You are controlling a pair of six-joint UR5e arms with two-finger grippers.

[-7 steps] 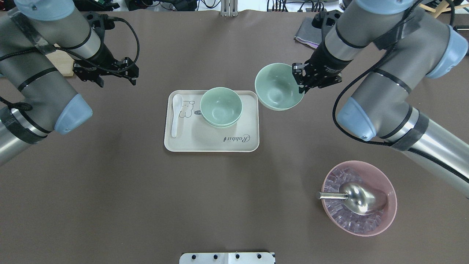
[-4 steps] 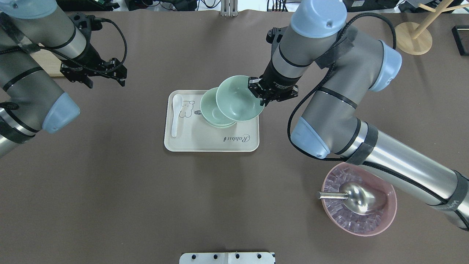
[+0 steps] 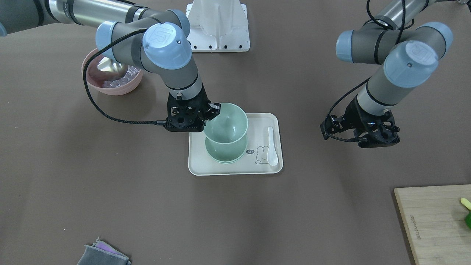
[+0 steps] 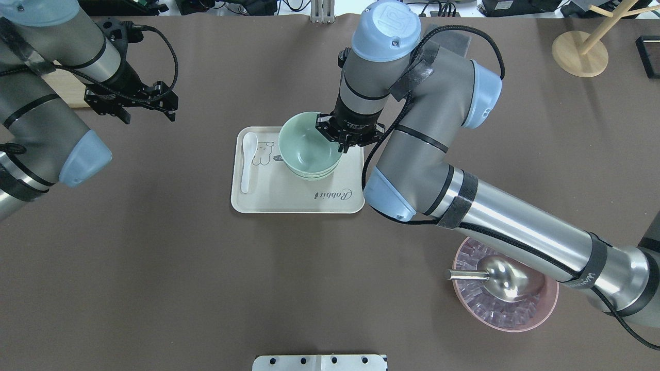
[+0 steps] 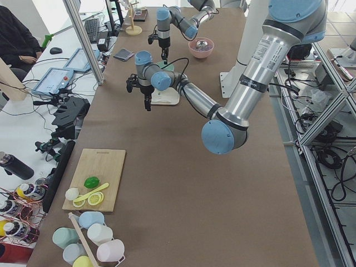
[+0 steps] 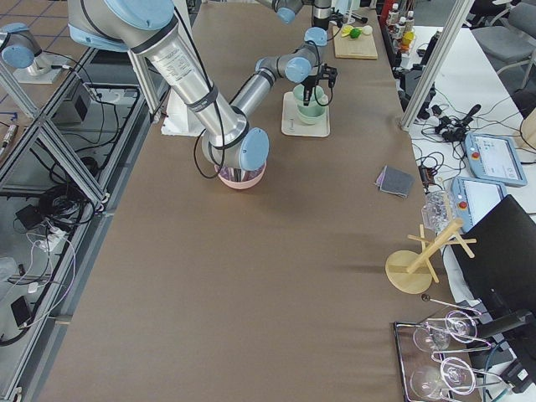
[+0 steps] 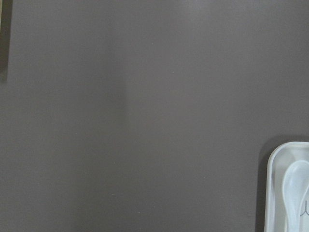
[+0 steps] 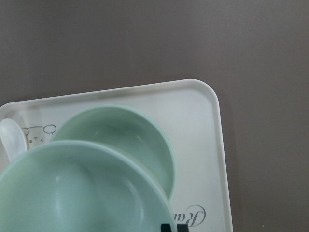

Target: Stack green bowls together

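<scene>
Carries the held green bowl [image 4: 307, 141] in the right gripper [image 4: 339, 144] from beside the tray [image 4: 289, 201] to above the stacked green bowls [image 3: 224, 154].

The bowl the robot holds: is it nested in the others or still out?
Out. The right fingers hold the bowl by its rim above the stack on the tray; the wrist view shows the stack's top bowl empty.

One pale mint-green bowl [image 4: 305, 144] hangs upright, pinched at its rim by my right gripper [image 4: 340, 143], just above the nested green bowls [image 4: 312, 174], apparently two, on the tray [image 4: 289, 198].
</scene>
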